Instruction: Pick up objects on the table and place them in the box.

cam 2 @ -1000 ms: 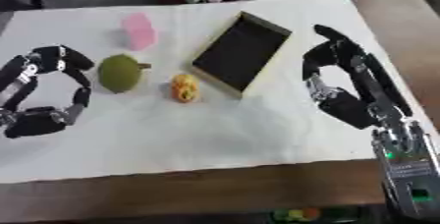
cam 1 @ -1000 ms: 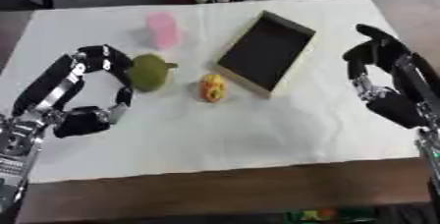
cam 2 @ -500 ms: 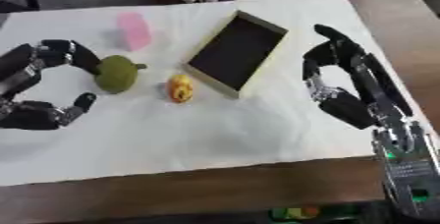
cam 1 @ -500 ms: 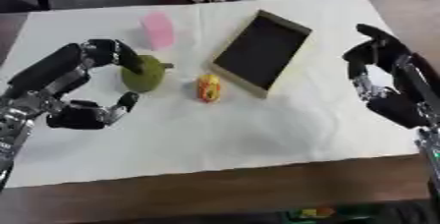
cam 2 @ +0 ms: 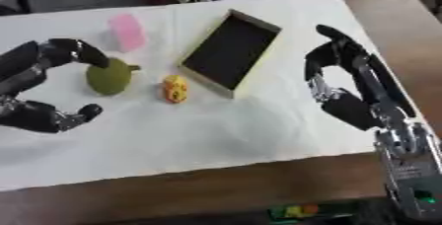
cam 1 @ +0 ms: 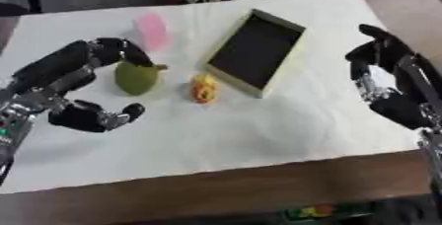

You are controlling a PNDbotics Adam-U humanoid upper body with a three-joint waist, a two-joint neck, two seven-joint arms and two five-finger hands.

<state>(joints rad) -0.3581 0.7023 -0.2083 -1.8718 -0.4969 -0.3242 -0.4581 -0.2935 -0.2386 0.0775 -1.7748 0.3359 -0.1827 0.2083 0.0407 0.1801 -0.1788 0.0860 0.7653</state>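
Green pear-like fruit (cam 1: 136, 77), left of the box (cam 1: 255, 51), looks light, rigid and smooth; left hand (cam 1: 71, 85), fingers spread, should cup its widest part.

The black left hand (cam 1: 73, 83) reaches in from the left, fingers arched and thumb spread — holding nothing. The black right hand (cam 2: 345, 83) hangs idle at right, fingers relaxed.
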